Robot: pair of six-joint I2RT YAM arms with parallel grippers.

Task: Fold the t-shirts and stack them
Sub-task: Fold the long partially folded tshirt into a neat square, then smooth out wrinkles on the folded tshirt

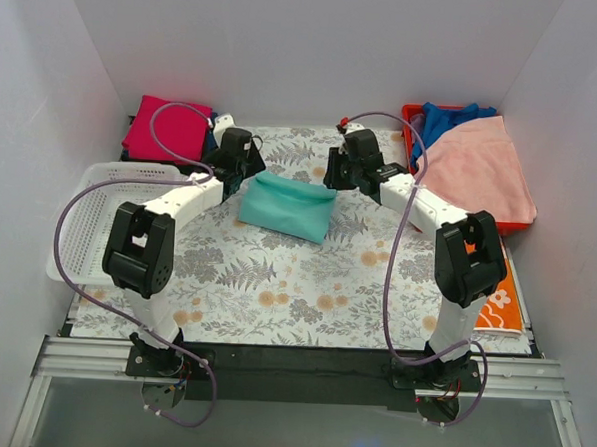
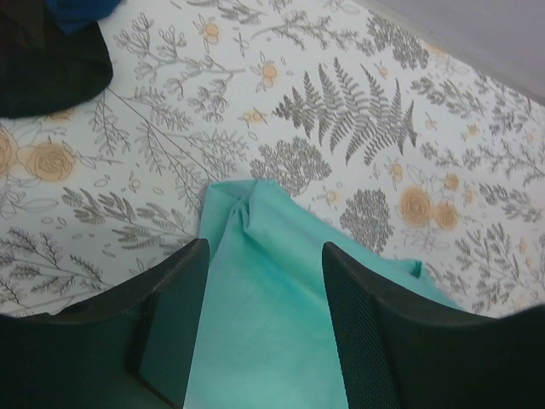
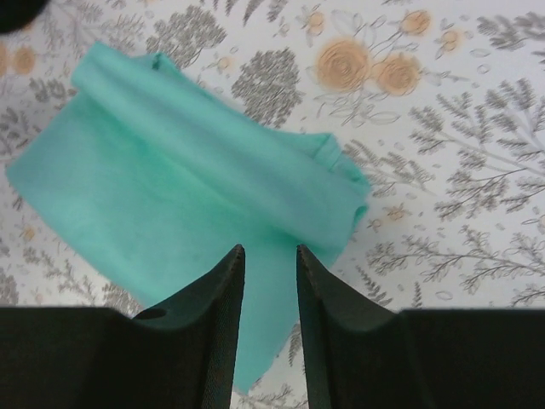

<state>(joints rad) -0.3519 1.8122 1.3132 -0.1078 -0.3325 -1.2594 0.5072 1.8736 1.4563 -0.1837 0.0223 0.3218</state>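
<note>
Mint-teal t-shirt (image 1: 287, 207) is lying folded mid-frame, floral table (image 1: 275, 292) showing round its edges; left gripper (image 2: 264, 256) and right gripper (image 3: 269, 256) are hanging over it, jaws parted

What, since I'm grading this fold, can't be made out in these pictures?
- Mint-teal t-shirt: near edge cut off at the bottom of the left wrist view, partly behind the left gripper and right gripper.
- Dark cloth beside the magenta shirt: cut off at the left wrist view's corner, mostly behind the left arm from above.
- Red bin: contents covered by the pink cloth, top view.
</note>
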